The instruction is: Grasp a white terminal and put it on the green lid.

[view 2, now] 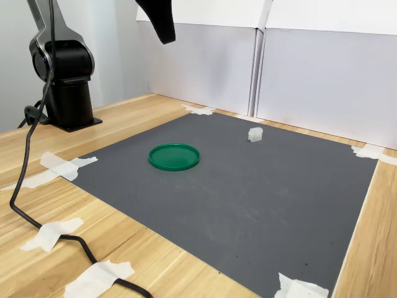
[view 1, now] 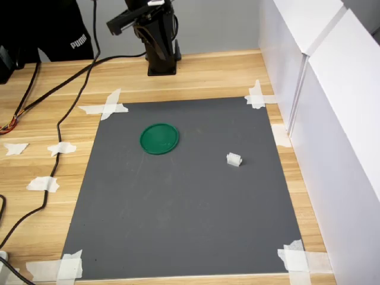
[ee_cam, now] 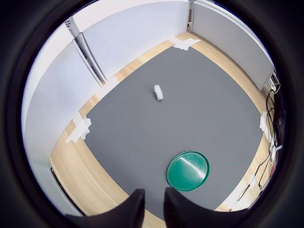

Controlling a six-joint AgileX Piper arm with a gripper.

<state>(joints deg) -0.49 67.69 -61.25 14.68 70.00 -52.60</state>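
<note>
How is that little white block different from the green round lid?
The white block is tiny and boxy; the green lid is much wider, flat and round. The block stands taller for its width, the lid lies low. The block sits nearer the white wall than the lid. Both rest apart on the grey mat, untouched.

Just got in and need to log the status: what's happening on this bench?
Nothing is being handled yet. The arm's end effector hangs high above the grey mat, holding nothing, its fingers only slightly apart. The white terminal sits alone on the mat, apart from the green lid, which is bare. The pick has not started.
</note>
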